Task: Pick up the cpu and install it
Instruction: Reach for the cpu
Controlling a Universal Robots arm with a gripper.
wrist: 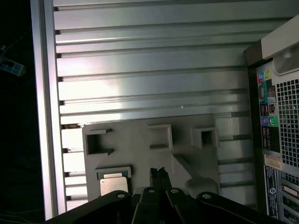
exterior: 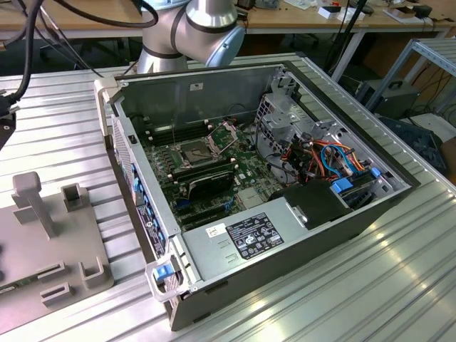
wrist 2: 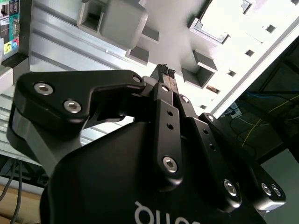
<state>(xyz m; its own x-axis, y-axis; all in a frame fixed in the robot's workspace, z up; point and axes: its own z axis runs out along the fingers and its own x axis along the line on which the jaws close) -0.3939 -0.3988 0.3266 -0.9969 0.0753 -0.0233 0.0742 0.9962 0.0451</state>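
Observation:
The cpu (wrist: 113, 184), a small silvery-tan square chip, lies flat in a square recess of a grey holder block (wrist: 154, 158) in the first wrist view. My gripper (wrist: 158, 171) hovers over that block, a short way to the side of the cpu, with its two black fingertips pressed together and nothing between them. In the second wrist view the gripper (wrist 2: 166, 73) is shut too, pointing at the same block (wrist 2: 117, 18). In the exterior view the motherboard socket (exterior: 194, 151) sits inside the open computer case (exterior: 285, 235), its metal frame (exterior: 224, 133) lifted.
The grey holder block (exterior: 50, 242) with an upright post (exterior: 32, 199) and several slots stands on the ribbed metal table (exterior: 356, 299) at the exterior view's left, beside the case. The case's rear port panel (wrist: 275, 121) is close to the block. The arm's base (exterior: 192, 28) rises behind the case.

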